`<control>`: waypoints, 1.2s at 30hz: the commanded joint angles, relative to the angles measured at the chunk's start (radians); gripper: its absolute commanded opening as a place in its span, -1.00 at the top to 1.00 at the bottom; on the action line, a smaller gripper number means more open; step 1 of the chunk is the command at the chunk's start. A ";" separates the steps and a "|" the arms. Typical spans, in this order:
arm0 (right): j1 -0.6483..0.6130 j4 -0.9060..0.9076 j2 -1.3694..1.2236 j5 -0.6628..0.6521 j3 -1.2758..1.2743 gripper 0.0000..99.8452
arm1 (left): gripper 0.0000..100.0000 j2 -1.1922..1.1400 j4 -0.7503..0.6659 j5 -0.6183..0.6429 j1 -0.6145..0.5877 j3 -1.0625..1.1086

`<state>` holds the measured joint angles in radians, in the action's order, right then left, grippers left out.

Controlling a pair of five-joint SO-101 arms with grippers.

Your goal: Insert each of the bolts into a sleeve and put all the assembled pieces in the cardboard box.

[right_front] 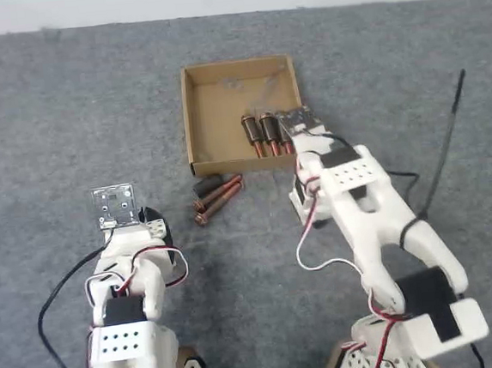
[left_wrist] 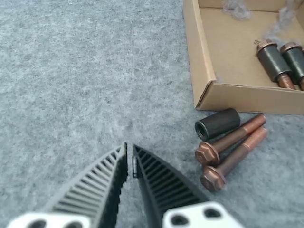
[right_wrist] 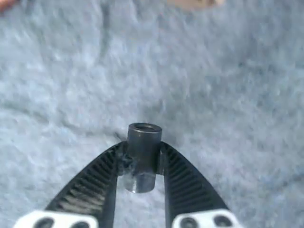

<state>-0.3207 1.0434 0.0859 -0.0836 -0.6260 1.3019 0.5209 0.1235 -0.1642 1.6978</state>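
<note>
A held sleeve (right_wrist: 144, 142) sat clamped between the fingers of the right end effector (right_wrist: 142, 146), its open end facing away from the wrist, over the grey counter (right_wrist: 228, 85). A loose sleeve (left_wrist: 217, 123) lay on the counter just outside the cardboard box (left_wrist: 247, 97), right beside two bare bolts (left_wrist: 232, 138) (these lay side by side). Assembled pieces (left_wrist: 274, 64) rested inside the box by its near wall. The left end effector (left_wrist: 129, 148) was clenched on nothing, near the bolts.
</note>
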 commanded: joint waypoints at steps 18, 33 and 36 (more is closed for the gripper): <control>0.139 -0.214 0.084 -0.115 -0.161 0.99 | 0.98 -0.005 0.313 0.038 0.032 -0.286; 0.139 -0.226 0.084 -0.117 -0.163 0.99 | 0.98 -0.006 0.529 0.146 0.279 -0.524; 0.139 -0.226 0.084 -0.117 -0.163 0.99 | 0.98 -0.006 0.529 0.173 0.322 -0.530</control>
<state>-0.1964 0.8347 0.1151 -0.1864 -0.7933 1.3019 1.0457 0.2585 0.1212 1.2221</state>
